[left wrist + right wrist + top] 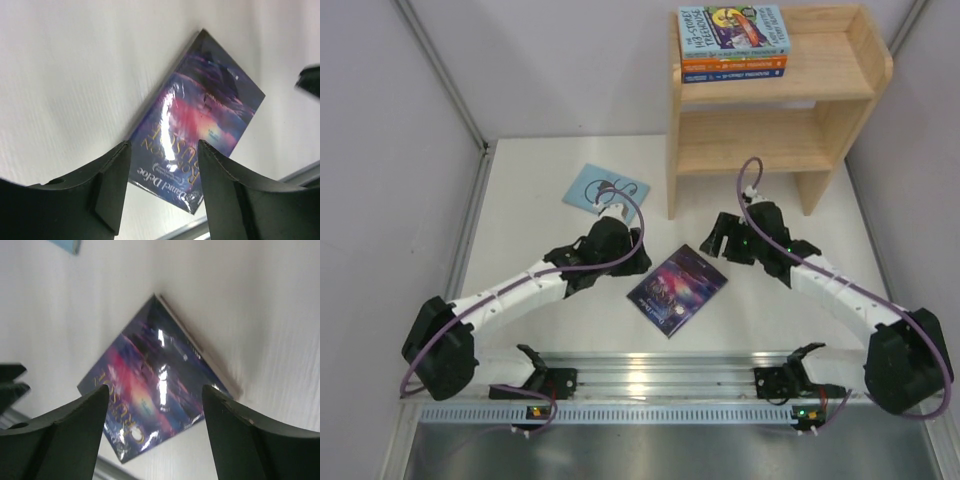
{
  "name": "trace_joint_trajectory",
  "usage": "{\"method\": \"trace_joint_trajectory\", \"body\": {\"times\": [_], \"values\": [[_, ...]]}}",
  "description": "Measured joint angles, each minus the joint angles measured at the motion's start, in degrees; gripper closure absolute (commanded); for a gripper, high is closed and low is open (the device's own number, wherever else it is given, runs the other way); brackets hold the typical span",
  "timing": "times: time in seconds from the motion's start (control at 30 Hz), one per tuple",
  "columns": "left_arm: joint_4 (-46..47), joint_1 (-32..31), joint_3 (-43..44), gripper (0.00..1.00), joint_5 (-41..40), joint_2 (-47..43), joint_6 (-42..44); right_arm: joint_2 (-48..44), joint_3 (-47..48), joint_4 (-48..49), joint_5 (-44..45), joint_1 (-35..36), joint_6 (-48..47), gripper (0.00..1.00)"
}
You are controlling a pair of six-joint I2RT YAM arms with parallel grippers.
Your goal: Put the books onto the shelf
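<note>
Three of the five books look done. They lie flat in a stack at the left end of the upper level of the small light wooden two-level shelf (750, 130): the light blue paperback with a purple picture (735, 28) on top, the orange paperback (735, 64) under it, and the dark blue paperback (733, 75) at the bottom; no book shows on the lower level.

Two books are left on the white table (520, 220); the pale blue paperback with a line drawing (595, 185) lies flat to the left of the shelf, with the left arm's wrist crossing its near corner; the dark purple galaxy-cover paperback (677, 289) lies flat and turned cornerwise near the middle, between the two arms, well apart from the shelf.

The left gripper (164, 150) hangs over the galaxy cover with its black fingers (110, 185) spread and nothing between them; the right gripper (155, 392) hangs over the same book from the other side, its fingers (75, 430) also parted and holding nothing; in both wrist views the book lies on the table below the tips; I cannot tell whether either tip touches it.

As I judge it, the task is a little past halfway; the galaxy book looks like the one in hand, and the pale blue one would follow; both are thin and flat, so getting an edge up may be the awkward part.
</note>
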Motion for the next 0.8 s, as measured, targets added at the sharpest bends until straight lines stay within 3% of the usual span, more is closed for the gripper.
{"method": "trace_joint_trajectory", "body": {"times": [0.07, 0.3, 0.53, 0.8], "values": [[0.0, 0.5, 3.6, 0.39, -1.3, 1.8, 3.8, -3.6, -5.4, 0.8, -2.7, 0.1, 3.9, 0.19], [1.3, 2.1, 6.1, 0.36, 2.1, 10.0, 13.0, -11.2, -19.9, 1.4, -4.1, 1.2, 15.3, 0.16], [4.0, 4.9, 5.3, 0.39, 11.6, 18.9, 14.5, -17.8, -26.6, 5.0, 1.2, 8.7, 25.9, 0.16], [9.0, 5.2, 1.5, 0.53, 18.3, 21.0, 12.6, -16.0, -30.5, 14.6, 5.4, 11.1, 29.7, 0.16]]}}
